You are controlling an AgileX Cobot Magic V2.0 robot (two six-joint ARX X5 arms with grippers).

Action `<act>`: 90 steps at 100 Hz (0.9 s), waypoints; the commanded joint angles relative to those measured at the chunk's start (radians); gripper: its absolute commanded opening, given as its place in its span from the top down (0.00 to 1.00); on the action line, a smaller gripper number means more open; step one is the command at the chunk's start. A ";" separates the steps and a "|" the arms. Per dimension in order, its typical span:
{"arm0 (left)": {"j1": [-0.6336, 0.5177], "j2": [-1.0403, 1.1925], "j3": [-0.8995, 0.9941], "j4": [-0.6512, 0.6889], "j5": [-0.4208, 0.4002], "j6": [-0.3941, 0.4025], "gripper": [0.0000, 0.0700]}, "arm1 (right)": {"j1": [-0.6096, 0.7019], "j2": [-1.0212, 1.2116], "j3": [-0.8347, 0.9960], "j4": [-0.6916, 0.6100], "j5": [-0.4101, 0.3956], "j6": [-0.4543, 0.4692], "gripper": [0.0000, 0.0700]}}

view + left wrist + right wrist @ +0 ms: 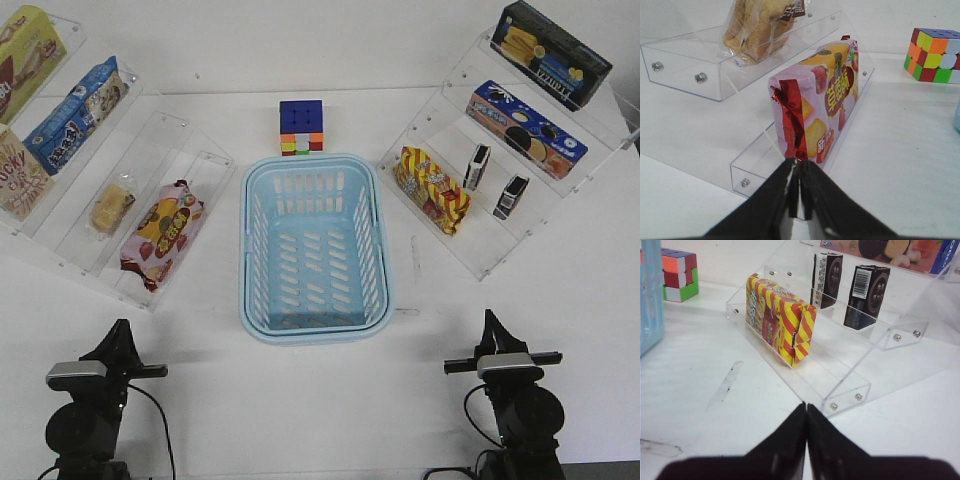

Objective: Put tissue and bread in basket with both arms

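You are looking at the light blue basket (316, 247) sitting mid-table, a colour cube (301, 127) just behind it. The bread (112, 208) is lying on the left shelf beside a pink snack bag (161, 233). Two tissue packs (477, 167) (511, 197) are standing on the right shelf.

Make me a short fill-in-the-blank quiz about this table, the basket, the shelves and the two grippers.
1. The basket holds ____ items.
2. The bread sits on the shelf on the robot's ____ side.
3. The cube stands just ____ the basket, seen from the front.
4. Both the left gripper and the right gripper have their jaws ____.

Missing words: no; left; behind; shut
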 commanded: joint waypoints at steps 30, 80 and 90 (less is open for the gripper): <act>-0.001 -0.002 -0.019 0.016 0.002 -0.001 1.00 | 0.001 -0.002 -0.002 0.011 0.001 0.015 1.00; -0.001 -0.002 -0.019 0.015 0.002 -0.001 1.00 | 0.001 -0.002 -0.002 0.023 -0.015 0.036 1.00; -0.001 -0.002 -0.019 0.016 0.002 -0.001 1.00 | 0.001 -0.001 -0.002 0.052 -0.026 0.184 1.00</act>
